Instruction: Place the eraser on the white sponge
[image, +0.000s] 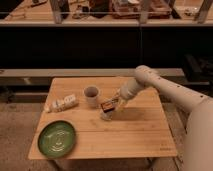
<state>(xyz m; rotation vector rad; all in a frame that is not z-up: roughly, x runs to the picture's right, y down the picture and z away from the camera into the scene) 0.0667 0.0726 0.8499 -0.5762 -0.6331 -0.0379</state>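
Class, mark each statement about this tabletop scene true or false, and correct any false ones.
1. The eraser lies on the green plate. False: the gripper holds it right over the white sponge, near the middle of the table.
2. The cup stands upright on the table. True.
3. The long packet is inside the cup. False: it lies flat on the table beside the cup, apart from it.
4. The gripper is shut on the eraser, close to the cup. True.
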